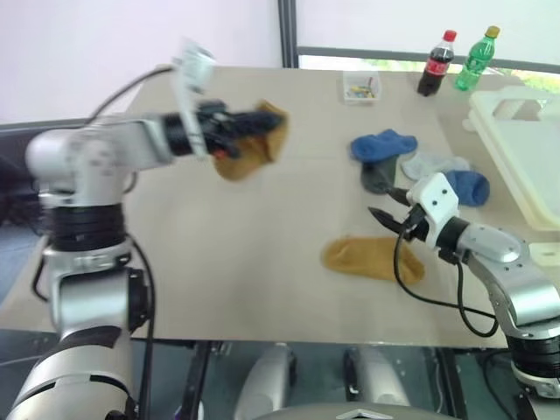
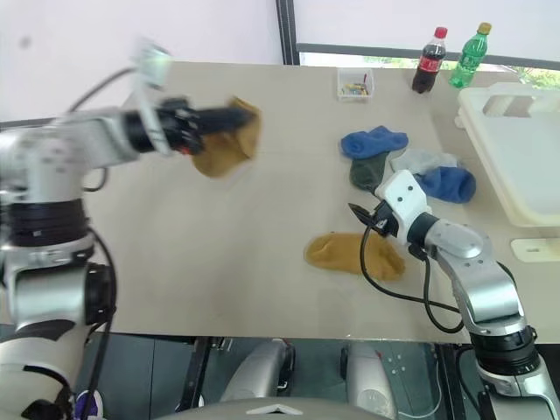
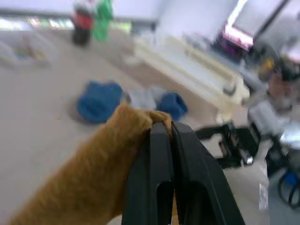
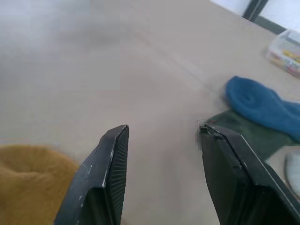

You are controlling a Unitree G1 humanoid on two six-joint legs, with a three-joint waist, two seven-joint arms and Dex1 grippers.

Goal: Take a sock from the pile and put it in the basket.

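My left gripper (image 1: 249, 122) is shut on a mustard-yellow sock (image 1: 254, 147), which hangs above the table at the left. In the left wrist view the sock (image 3: 93, 173) drapes from the closed fingers (image 3: 161, 159). The pile (image 1: 411, 162) of blue, grey and dark green socks lies at the right of the table. Another mustard-yellow sock (image 1: 372, 258) lies flat in front of the pile. My right gripper (image 1: 389, 208) stands open, empty, just above the table between that sock and the pile. The cream-white basket (image 1: 525, 149) stands at the far right.
A small clear plastic box (image 1: 360, 87) sits at the back of the table. A cola bottle (image 1: 435, 64) and a green bottle (image 1: 477, 59) stand beside it. The wooden table (image 1: 219, 254) has bare room across its middle and left.
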